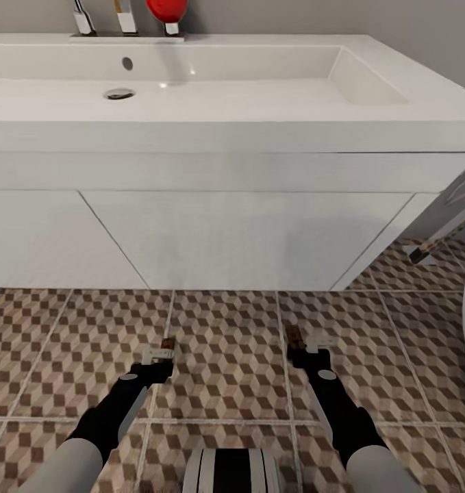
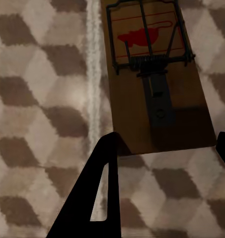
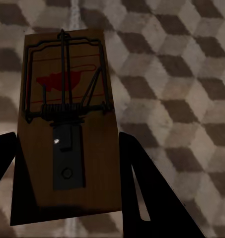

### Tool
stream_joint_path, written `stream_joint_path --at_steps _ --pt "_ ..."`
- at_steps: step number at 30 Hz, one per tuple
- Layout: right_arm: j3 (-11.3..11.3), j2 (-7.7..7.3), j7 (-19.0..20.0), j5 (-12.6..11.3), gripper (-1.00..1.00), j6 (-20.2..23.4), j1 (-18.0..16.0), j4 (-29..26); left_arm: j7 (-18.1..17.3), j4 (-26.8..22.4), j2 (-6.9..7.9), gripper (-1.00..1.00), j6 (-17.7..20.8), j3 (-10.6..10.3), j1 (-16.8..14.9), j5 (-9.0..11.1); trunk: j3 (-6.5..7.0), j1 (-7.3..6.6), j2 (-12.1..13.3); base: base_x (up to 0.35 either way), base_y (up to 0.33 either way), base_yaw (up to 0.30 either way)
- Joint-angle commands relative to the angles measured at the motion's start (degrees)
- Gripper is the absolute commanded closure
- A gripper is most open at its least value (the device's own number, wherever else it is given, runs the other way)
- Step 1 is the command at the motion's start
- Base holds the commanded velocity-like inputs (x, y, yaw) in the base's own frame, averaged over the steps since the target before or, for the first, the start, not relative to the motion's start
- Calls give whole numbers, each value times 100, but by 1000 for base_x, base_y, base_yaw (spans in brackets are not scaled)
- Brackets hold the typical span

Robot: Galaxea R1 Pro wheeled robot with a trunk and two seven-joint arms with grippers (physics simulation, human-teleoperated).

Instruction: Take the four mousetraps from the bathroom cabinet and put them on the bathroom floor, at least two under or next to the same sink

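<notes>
— Closest to the head camera, low in the frame, both dark forearms reached down toward the bathroom floor (image 1: pixel 225 356). What did each one carry?

— Each had a mousetrap. The left gripper (image 1: pixel 158 361) sat at lower left of centre; in its wrist view the left mousetrap (image 2: pixel 154 74) lay between the fingers (image 2: pixel 100 188), its near end held at their tips.

— And the other?

— The right gripper (image 1: pixel 305 348) was clenched on the right mousetrap (image 3: pixel 67 144), the board running back between both fingers (image 3: pixel 142 183).

— Where did that leave things?

— Both traps were just in front of the sink (image 1: pixel 259 123), which filled the upper half. I judged it the placing step: next, lower them flat onto the tiles, free the jaws, and lift straight off without dragging the boards.
</notes>
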Motion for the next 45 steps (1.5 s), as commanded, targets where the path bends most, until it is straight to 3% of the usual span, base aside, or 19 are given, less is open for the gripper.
stream_joint_path --at_steps 1,13,32,45 --pt "-9 5 -21 46 100 38 -3 -10 50 -11 9 100 29 -41 -1 51 -36 1 -3 0 0 0" --pt "-9 5 -21 46 100 38 -1 -10 52 -12 9 100 29 -41 -1 47 -407 32 -19 0 0 0" --pt "-9 5 -21 46 100 38 0 -10 50 -21 9 100 29 -41 -1 43 -487 32 -19 -7 0 0" --pt "-9 5 -21 46 100 38 0 -10 53 -20 9 100 29 -41 -1 43 -487 32 -19 -200 0 0"
